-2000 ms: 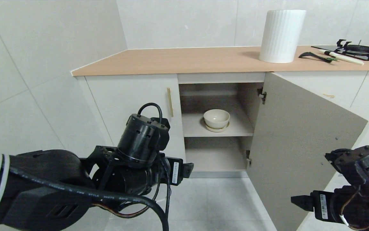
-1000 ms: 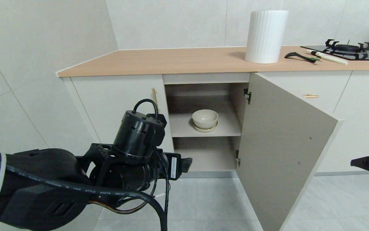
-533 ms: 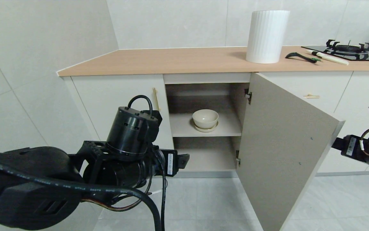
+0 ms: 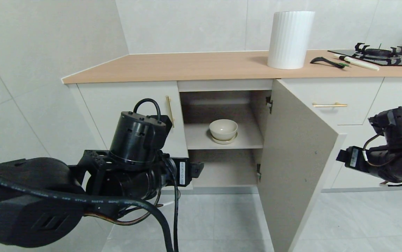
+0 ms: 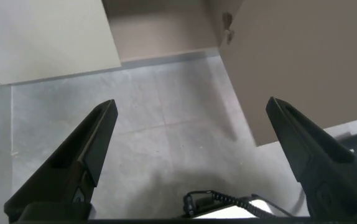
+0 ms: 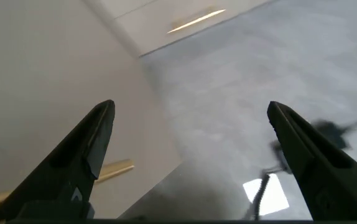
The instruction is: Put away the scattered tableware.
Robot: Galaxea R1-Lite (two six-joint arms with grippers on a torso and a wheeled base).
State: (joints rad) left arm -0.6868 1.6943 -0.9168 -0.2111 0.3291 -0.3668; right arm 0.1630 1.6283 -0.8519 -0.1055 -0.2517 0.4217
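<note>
Bowl sits on its saucer on the cabinet's upper shelf, upright and mouth up. It's round, so no long axis. Stowing looks done, door-closing step now. Right fingers are spread and empty, just beside the cabinet door free edge. Left fingers are spread and empty, low before the cabinet. Next: push door shut, left arm clear of the swing.

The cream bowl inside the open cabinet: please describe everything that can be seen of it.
The round cream bowl, ceramic by its look, stands upright on a small flat cream plate on the upper shelf of the open white cabinet. Its smooth wall narrows toward the base, and what shows of its inside is empty. Only the plate touches it.
</note>
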